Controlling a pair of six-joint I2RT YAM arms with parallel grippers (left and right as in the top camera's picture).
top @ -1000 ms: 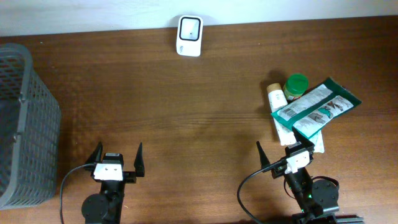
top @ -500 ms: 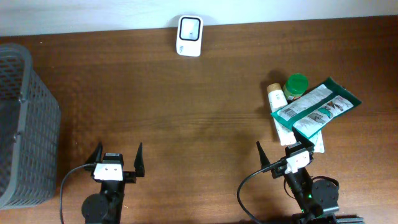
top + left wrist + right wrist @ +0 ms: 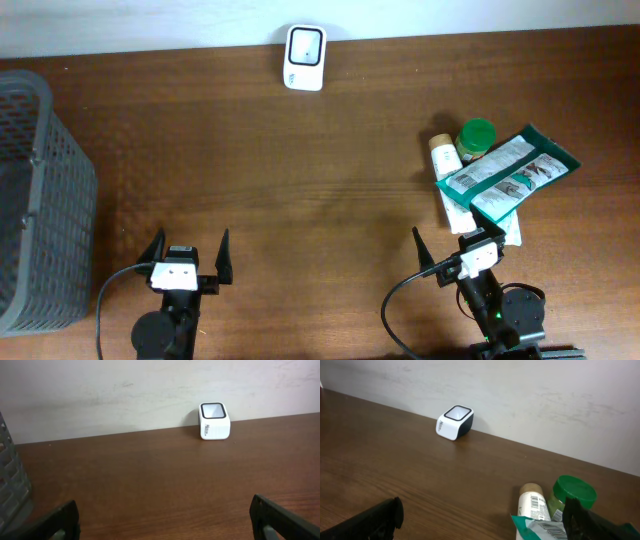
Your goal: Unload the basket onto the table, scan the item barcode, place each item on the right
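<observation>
Nothing is scanned yet. Left gripper [image 3: 190, 240] and right gripper [image 3: 455, 240] are spread apart, empty; the items [image 3: 510, 172] and scanner [image 3: 304, 44] are untouched.

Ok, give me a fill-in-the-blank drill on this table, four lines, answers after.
1. The barcode scanner by the wall has a ___ housing.
2. The mesh basket stands on the robot's ___ side.
3. The jar has a ___ lid.
4. The left gripper is empty, its jaws ___.

Missing words: white; left; green; open
</observation>
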